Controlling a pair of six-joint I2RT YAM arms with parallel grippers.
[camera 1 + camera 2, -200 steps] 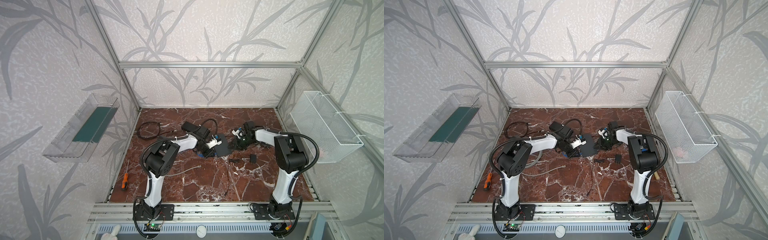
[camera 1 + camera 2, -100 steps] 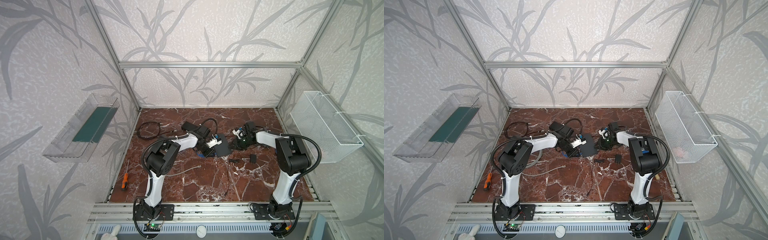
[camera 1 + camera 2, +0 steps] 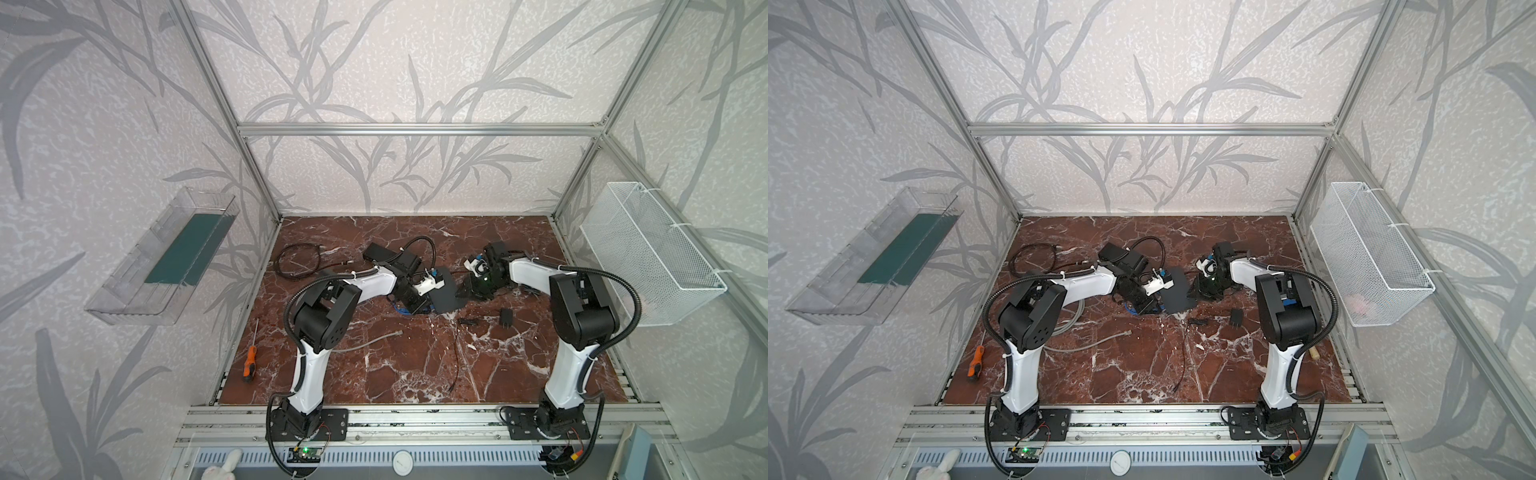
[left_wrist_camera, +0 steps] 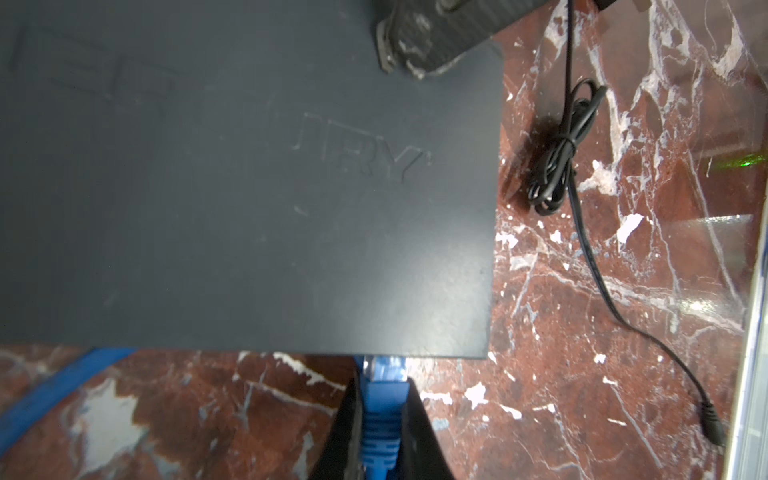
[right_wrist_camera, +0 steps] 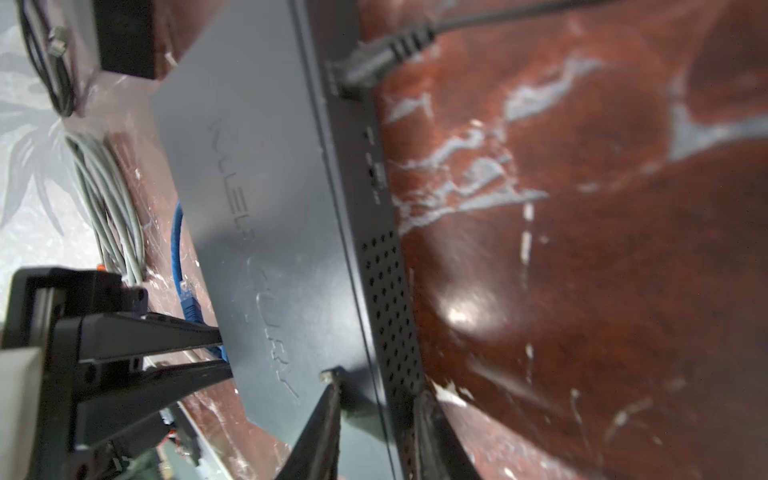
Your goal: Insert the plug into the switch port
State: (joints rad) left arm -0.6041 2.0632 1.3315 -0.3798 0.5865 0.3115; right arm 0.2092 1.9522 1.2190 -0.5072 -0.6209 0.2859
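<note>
The switch (image 3: 446,291) (image 3: 1177,291) is a flat dark grey box lying on the marble floor. In the left wrist view my left gripper (image 4: 381,386) is shut on the blue plug (image 4: 382,399), whose clear tip sits at the switch's (image 4: 249,187) edge; the port is hidden. In both top views my right gripper (image 3: 465,291) is at the switch's right corner. It (image 5: 376,388) stands open astride the perforated side of the switch (image 5: 270,208). One finger (image 5: 328,399) hovers over the top and casts a shadow.
A black power lead (image 5: 374,62) enters the switch's side. A bundled thin black cable (image 4: 557,174), a black adapter (image 3: 505,318), a grey cable (image 3: 365,343), a black coil (image 3: 297,259) and an orange screwdriver (image 3: 249,365) lie around. A white wire basket (image 3: 648,253) hangs right.
My right arm's wrist has shifted slightly at the switch's corner. The left arm, the plug and the switch look unmoved.
</note>
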